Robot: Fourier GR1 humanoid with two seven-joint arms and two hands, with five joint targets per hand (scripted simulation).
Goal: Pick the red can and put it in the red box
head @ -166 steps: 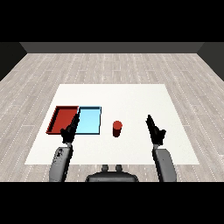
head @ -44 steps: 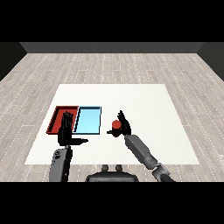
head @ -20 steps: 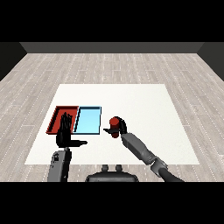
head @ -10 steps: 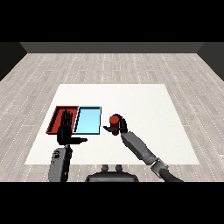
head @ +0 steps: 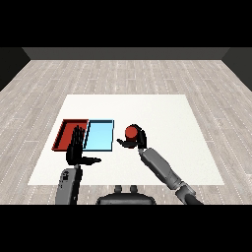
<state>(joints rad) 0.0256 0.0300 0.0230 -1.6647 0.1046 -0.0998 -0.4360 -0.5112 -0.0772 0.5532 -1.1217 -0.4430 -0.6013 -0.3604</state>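
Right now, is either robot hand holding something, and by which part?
The right robot hand holds the red can, fingers curled round its side. The left robot hand is open and holds nothing.

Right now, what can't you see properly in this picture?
Head view:
- The red can: its lower side is hidden by the right hand curled round it, so I cannot tell whether it touches the table.
- The red tray: its near edge is covered by the open left hand.
- Any label on the can is too small to read.
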